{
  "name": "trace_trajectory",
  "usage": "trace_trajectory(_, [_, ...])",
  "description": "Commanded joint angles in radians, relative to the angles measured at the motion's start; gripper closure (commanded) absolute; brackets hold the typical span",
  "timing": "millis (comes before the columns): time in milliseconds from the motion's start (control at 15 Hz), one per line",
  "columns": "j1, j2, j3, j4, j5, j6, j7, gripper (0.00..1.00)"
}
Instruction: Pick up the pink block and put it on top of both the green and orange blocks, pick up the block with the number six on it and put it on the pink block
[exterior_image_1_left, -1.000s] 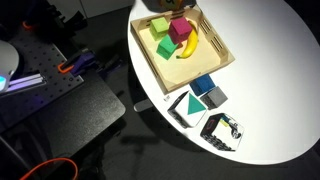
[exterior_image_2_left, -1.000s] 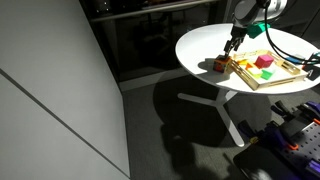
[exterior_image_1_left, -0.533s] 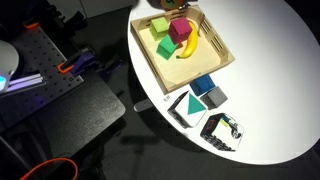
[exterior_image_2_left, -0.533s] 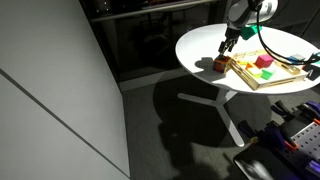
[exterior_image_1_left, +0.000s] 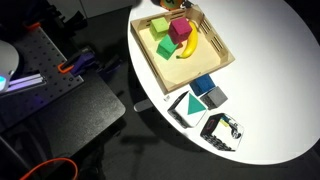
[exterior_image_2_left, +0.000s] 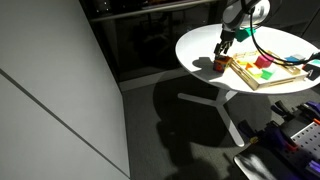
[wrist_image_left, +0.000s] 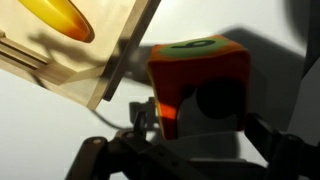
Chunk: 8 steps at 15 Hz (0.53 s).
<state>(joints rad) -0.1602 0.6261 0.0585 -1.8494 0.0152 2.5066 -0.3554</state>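
The gripper (wrist_image_left: 190, 160) has its jaws spread to full width and grips nothing. In the wrist view its two fingers (wrist_image_left: 100, 158) stand on either side of the orange block (wrist_image_left: 200, 90); whether either finger touches the block cannot be told. This block has orange-red sides and a green top face, and it rests on the white table (exterior_image_2_left: 200, 50) just outside the wooden tray (wrist_image_left: 90, 70), close to one tray corner. In an exterior view the gripper (exterior_image_2_left: 223, 47) hangs directly over the same block (exterior_image_2_left: 220, 64), at the end of the tray (exterior_image_2_left: 268, 80) nearest the table edge. The pink block (exterior_image_1_left: 180, 28) lies inside the tray (exterior_image_1_left: 222, 45), towards the end nearest the gripper, and touches the upper end of the banana (exterior_image_1_left: 188, 45). A green block (exterior_image_1_left: 164, 46) lies inside the tray beside the banana, on the side away from the right rim. A blue block (exterior_image_1_left: 204, 84) lies on the table outside the tray, near its opposite end.
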Motion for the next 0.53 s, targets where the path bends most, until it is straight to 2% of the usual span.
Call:
trace_trajectory(0, [-0.002,0.023,-0.002,0.050,0.005,-0.063,0.010,0.00])
trace_trajectory(467, [-0.008,0.036,0.012,0.069,0.020,-0.132,-0.009,0.00])
